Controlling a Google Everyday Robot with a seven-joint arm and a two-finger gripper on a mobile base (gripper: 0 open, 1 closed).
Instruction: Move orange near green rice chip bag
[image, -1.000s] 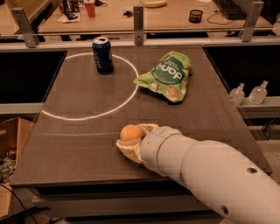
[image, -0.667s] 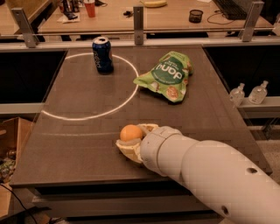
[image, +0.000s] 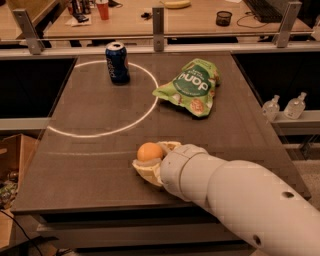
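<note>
Apparently clamped around the orange (image: 149, 151) with the end effector (image: 152, 158), low at the counter's (image: 100, 150) near edge, for a carry. Well apart from the bag (image: 191, 86) lying farther back; clear of the can (image: 117, 62).

My gripper (image: 151, 161) sits right at the orange (image: 149, 151). Its two stubby fingers (image: 143, 171) are a pale, waxy yellow and press the fruit from either side. Just behind the orange I see the wrist (image: 182, 169), a short cream-white drum with rounded edges. Further from the orange the arm (image: 250, 205) swells into a thick, smooth off-white shell, with a seam at the joint and two small dark round holes in its side.
</note>
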